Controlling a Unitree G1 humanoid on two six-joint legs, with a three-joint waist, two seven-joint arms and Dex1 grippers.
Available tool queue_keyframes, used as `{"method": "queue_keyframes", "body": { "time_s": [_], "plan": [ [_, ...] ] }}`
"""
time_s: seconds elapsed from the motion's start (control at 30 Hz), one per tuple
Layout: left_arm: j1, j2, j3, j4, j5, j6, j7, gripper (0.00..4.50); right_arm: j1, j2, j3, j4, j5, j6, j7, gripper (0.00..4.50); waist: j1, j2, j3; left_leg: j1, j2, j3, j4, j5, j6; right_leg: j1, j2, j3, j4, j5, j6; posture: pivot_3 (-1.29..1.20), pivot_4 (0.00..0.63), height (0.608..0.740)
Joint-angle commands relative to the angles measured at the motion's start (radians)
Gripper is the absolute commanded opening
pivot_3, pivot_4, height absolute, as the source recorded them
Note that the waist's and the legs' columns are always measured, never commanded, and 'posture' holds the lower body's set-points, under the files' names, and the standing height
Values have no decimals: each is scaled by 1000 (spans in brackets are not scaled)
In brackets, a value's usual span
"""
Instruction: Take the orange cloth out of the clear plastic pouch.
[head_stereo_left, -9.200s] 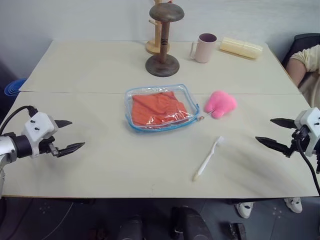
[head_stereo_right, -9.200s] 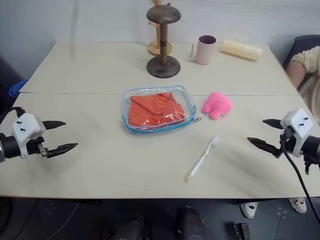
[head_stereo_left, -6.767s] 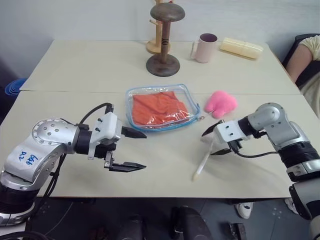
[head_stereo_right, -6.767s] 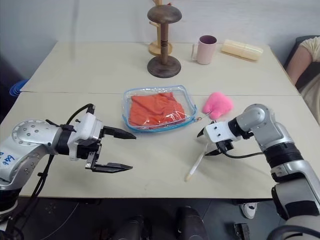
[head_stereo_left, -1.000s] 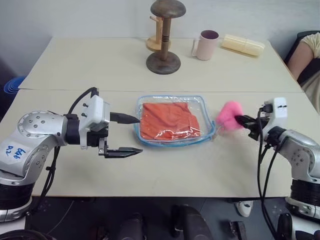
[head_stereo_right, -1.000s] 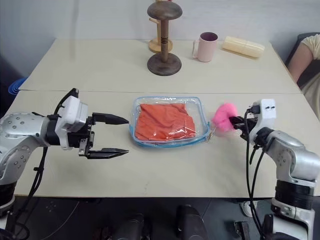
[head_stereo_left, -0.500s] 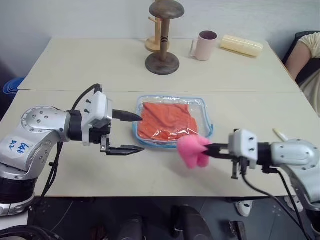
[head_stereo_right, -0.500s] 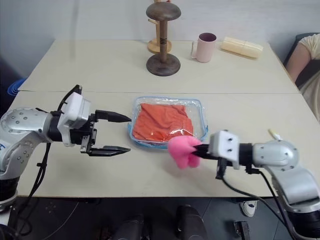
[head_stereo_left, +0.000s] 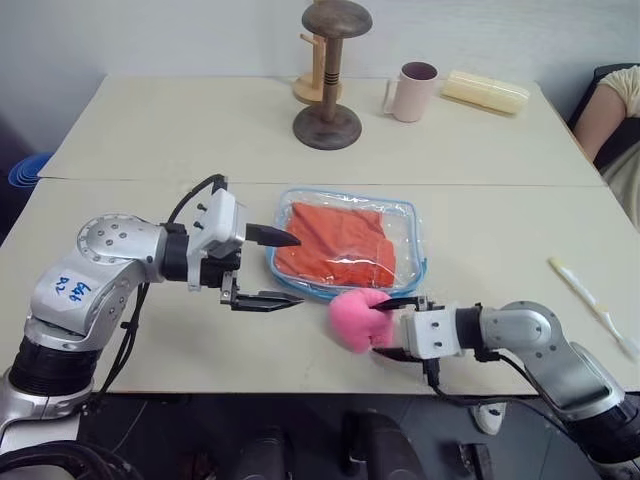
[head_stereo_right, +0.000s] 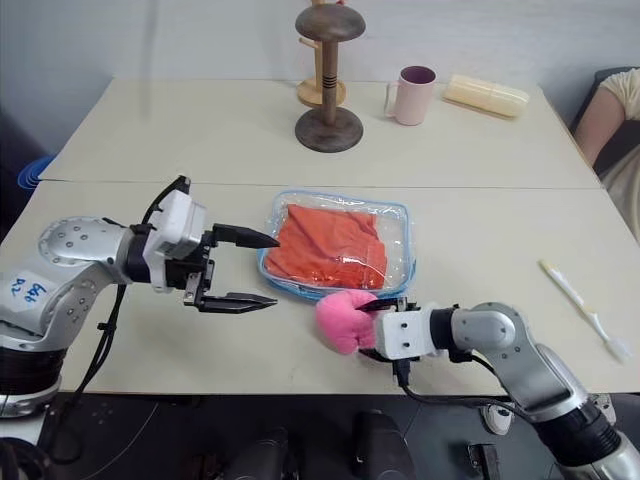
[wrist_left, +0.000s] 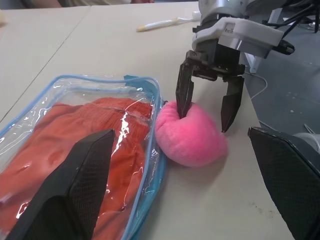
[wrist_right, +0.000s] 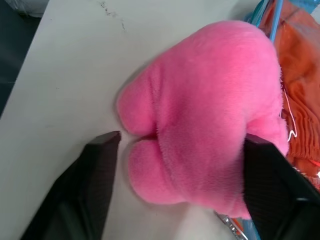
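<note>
Orange cloth (head_stereo_left: 338, 247) not yet extracted from clear plastic pouch (head_stereo_left: 409, 222). Left tool (head_stereo_left: 276, 267) released; right tool (head_stereo_left: 391, 327) released, straddling pink plush (head_stereo_left: 352, 318).

So the clear plastic pouch (wrist_left: 75, 165) with the blue zipper trim lies flat on the beige table (wrist_left: 90, 45), and the orange cloth (wrist_left: 70, 150) is inside it, all wrinkly. A pink plush toy (wrist_left: 192, 137) sits on the table, touching the pouch's edge. The right gripper (wrist_left: 206, 107) straddles the plush, its black fingers (wrist_left: 183, 90) spread, one tip against the fluff. The left gripper's own two fingers (wrist_left: 75, 190) stand wide apart, one over the pouch. Farther off there's a toothbrush (wrist_left: 160, 23).
</note>
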Motion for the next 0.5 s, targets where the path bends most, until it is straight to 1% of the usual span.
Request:
{"method": "queue_keyframes", "body": {
  "time_s": [0.03,0.13,0.23,0.3,0.33,0.4,0.5],
  "plan": [
    [-60,-47,-61,25,42,-39,-11,4500,-1,-18,-113,-91,90,52,-15,4472,2,0,0,0,0,0,0,0,0,0,0,0,0,0,0,0,150,740],
    [-112,-109,-120,64,68,-40,-12,4500,16,-45,-224,-198,219,146,-3,4472,9,0,0,0,0,0,1,0,0,0,0,0,0,0,0,0,150,740],
    [-167,-177,-209,125,138,-86,-33,4500,35,-82,-345,-282,343,255,-3,4472,20,0,0,0,0,0,0,0,0,0,1,0,0,0,0,0,150,740],
    [-205,-234,-280,194,213,-147,-36,4500,52,-135,-435,-275,376,291,26,4472,24,0,0,-1,0,0,0,0,0,0,1,-1,0,0,0,0,150,740],
    [-217,-256,-310,220,240,-171,-45,4500,62,-163,-460,-249,355,271,43,4472,28,0,0,-1,-1,0,0,0,0,0,1,-1,0,0,0,0,150,740],
    [-227,-285,-350,252,271,-196,-69,4500,78,-209,-464,-172,269,191,55,4472,31,0,0,-1,-2,0,1,-1,1,0,0,-1,-1,0,0,0,150,740],
    [-236,-314,-414,302,339,-231,-89,4500,60,-244,-387,-16,94,-5,20,4472,27,-1,0,0,-1,1,0,-1,1,0,2,0,-1,0,0,0,150,740]
  ]
}}
